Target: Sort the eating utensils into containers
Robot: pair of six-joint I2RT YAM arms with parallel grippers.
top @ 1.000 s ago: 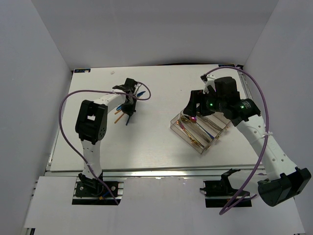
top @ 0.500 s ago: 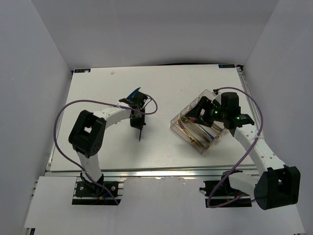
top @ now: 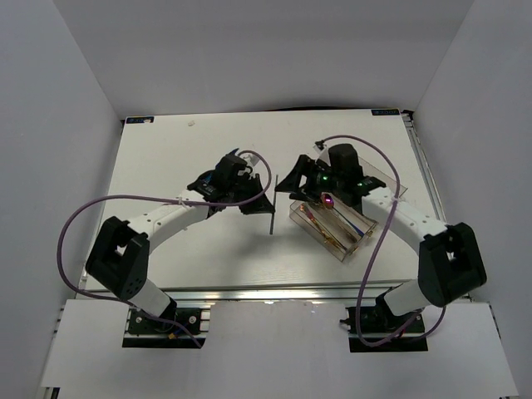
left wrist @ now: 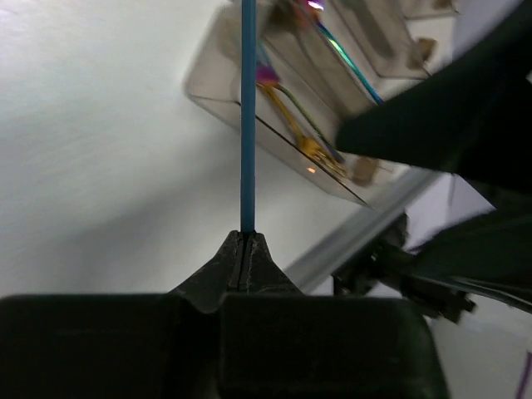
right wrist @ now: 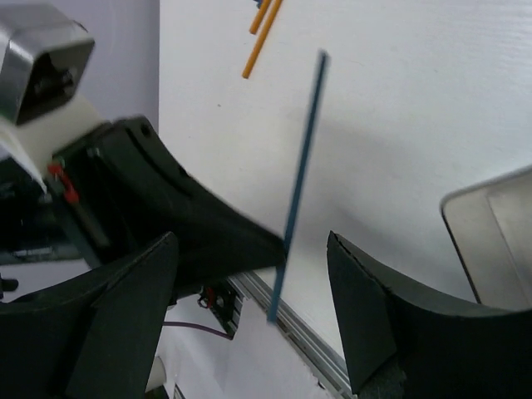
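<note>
Overhead: tips of the left claw (top: 259, 198) hard to separate from the dark wrist; far half of the smoky tray (top: 319, 236) covered by the right arm and its purple cable (top: 366, 249). Left wrist view: left claw (left wrist: 247, 238) pressed together, clamped on the lower end of a thin blue stick (left wrist: 248, 125); upper end of the stick cut off by the top edge; tray (left wrist: 218, 93) blurred beyond it, with a gold piece (left wrist: 309, 146), a magenta glint (left wrist: 266, 75) and an iridescent handle (left wrist: 349, 60) just discernible inside, compartment uncertain; right side blocked by dark shapes of the other arm. Right wrist view: right claw (right wrist: 251, 243) spread wide, fingers (right wrist: 133, 283) on either side of the blue stick (right wrist: 301, 183), no contact visible; lower end of the stick in plain view below the tip of the dark left claw; only a corner of the tray (right wrist: 490, 223) at the right edge; orange chopsticks (right wrist: 263, 36) on the white table (right wrist: 416, 100), cut off at the top. Overhead again: blue stick (top: 272, 208) above the table (top: 166, 158), just beside the tray's left corner, outside every compartment; right claw (top: 293, 181) close to the left one.
</note>
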